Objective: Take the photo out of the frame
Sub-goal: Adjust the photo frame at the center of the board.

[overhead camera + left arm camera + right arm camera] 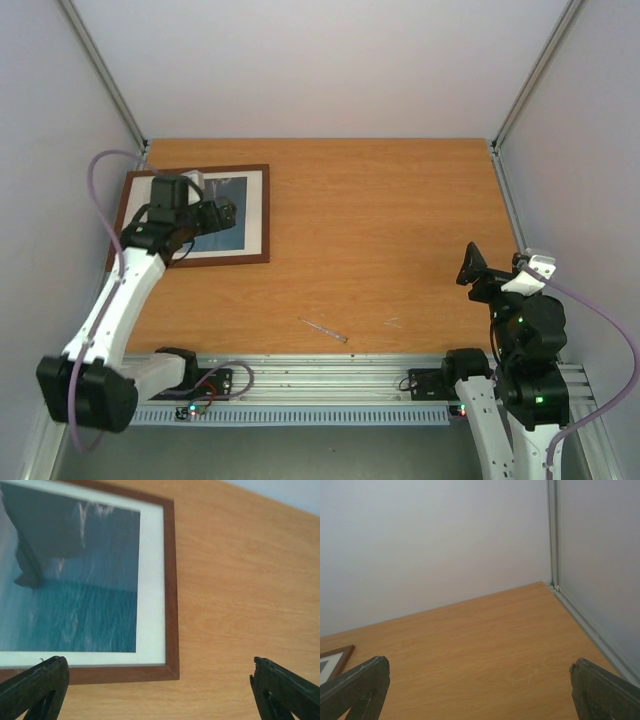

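Above the far-left part of the table point(400, 250), the left gripper point(160, 687) is hovering with its jaws spread wide and nothing between them. Just beneath and ahead of its fingers, the frame point(171, 595) is lying flat and face up, with the photo point(75, 595) sitting inside it. Well apart at the right, the right gripper point(480, 687) is waiting above the wood, equally wide and empty. The approach seems to be underway, with nothing being gripped yet. The next move is probably calling for a hold on the frame's edge, to turn it over and reach the back.
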Controlling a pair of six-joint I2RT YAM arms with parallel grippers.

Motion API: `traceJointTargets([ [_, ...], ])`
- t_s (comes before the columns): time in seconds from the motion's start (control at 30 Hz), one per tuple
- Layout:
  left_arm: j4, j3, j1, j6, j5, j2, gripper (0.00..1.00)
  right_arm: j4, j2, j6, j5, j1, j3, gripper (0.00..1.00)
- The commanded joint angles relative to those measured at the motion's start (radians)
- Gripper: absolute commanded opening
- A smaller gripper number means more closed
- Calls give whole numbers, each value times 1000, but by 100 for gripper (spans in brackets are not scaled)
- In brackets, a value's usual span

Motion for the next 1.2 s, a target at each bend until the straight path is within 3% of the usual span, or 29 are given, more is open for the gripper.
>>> traceJointTargets([
  [0.0,-42,34,-50,-64,1,150,99,4,-14,0,13,23,-8,98],
  [0.4,-38,157,-220,-24,-112,506,87,10,-37,-3,8,43,-14,98],
  [0.7,-53,281,-249,1,-173,730,62,12,-39,-7,2,67,-14,98],
  [1.17,-39,362,-254,6,-138,896,44,19,-51,-8,5,89,-18,99],
])
